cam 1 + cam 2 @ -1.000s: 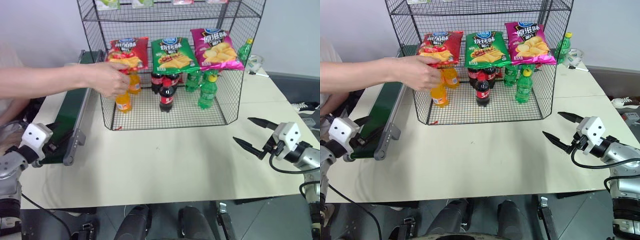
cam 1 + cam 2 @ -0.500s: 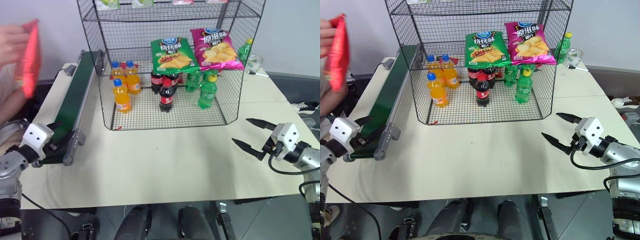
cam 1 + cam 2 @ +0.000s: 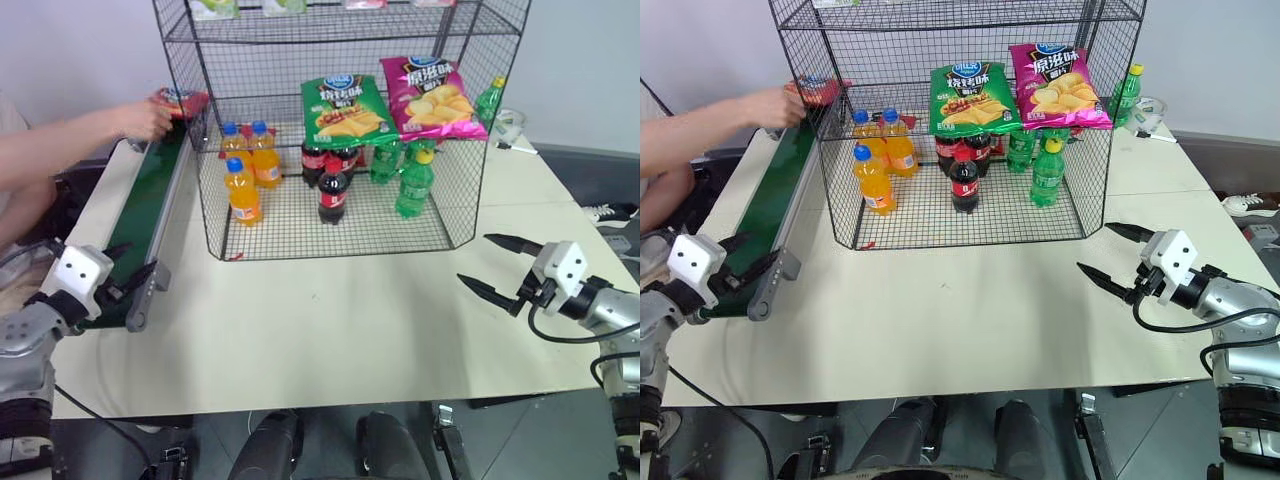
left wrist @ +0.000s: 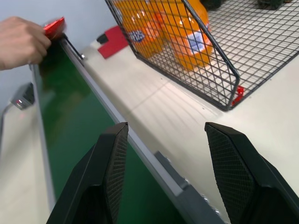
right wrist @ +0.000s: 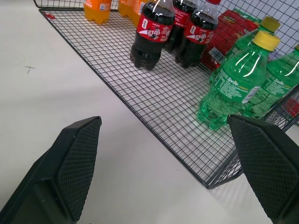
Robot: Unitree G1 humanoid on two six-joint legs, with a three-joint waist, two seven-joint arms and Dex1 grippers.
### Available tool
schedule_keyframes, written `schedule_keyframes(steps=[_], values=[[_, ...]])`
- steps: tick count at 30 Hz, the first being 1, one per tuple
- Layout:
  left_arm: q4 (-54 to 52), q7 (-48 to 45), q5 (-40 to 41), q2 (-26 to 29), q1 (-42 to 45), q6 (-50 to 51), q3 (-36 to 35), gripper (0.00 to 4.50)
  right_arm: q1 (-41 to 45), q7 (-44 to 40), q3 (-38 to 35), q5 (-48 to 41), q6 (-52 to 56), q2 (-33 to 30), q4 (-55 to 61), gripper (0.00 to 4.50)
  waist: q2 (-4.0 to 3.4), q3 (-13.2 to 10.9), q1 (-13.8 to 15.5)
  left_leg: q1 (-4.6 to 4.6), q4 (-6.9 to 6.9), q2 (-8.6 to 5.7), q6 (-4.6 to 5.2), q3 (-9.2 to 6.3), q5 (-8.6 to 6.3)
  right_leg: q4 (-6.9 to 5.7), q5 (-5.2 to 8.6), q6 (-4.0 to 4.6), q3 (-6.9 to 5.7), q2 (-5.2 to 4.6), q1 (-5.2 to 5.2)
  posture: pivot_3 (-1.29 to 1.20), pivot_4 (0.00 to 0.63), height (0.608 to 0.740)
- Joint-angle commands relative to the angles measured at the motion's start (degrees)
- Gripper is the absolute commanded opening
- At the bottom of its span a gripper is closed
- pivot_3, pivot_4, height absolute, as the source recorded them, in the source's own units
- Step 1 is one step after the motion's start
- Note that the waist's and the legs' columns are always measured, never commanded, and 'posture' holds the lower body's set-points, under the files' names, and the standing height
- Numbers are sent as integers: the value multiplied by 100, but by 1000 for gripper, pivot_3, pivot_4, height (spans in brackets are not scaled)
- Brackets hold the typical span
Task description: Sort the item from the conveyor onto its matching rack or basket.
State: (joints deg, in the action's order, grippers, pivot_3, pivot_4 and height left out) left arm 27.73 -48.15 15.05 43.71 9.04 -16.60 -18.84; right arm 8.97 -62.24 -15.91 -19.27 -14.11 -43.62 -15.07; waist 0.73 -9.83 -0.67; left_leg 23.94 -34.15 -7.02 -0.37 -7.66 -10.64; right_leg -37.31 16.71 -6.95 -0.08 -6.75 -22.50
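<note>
A person's hand (image 3: 150, 120) holds the red chip bag (image 3: 180, 100) at the belt's (image 3: 140, 215) twelve-o'clock end, beside the rack (image 3: 470, 190), while the left hand (image 4: 163, 154) and right hand (image 3: 497, 267) gape, empty.

My left gripper (image 3: 118, 268): two black tapered fingers, cross-hatched grip texture on the inner pads (image 4: 117, 161). White boxy housing behind them with small dark dots on its faces, silver-grey metal forearm segment at its 7 o'clock, thin black cable trailing off below. My right gripper (image 3: 496, 268): same pair of slim black pointed fingers, same diamond mesh texture on the pads (image 5: 79, 161). Same white cube housing with dark dots, black collar, then a silver-grey cylindrical wrist. Black cable loops under the wrist at 6 o'clock.
</note>
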Motion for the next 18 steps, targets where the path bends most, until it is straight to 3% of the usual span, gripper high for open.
schedule_keyframes(steps=[1, 6, 18], values=[[-257, 44, 177, 43, 8, 325, -119, 2718, -22, 40, -85, -63, -33, -67, 201, 4500, 0, 0, 2, 0, 0, 0, 0, 0, 0, 0, 0, 0, 0, 0, 0, 0, 150, 740], [-651, -156, 679, 28, -73, 1175, -285, 2718, -72, 89, -68, -57, -23, -52, 328, 4500, 0, 0, 1, 0, 0, 0, 0, 0, 0, 0, 0, 1, 0, 0, 1, 0, 150, 740], [-1420, -99, 880, -74, -669, 1210, -572, 2718, 30, 139, 99, -92, 162, 37, 575, 4500, 0, 0, -4, 0, 0, 0, 0, 0, 0, 1, 9, 16, 2, -2, 1, 0, 150, 740]])
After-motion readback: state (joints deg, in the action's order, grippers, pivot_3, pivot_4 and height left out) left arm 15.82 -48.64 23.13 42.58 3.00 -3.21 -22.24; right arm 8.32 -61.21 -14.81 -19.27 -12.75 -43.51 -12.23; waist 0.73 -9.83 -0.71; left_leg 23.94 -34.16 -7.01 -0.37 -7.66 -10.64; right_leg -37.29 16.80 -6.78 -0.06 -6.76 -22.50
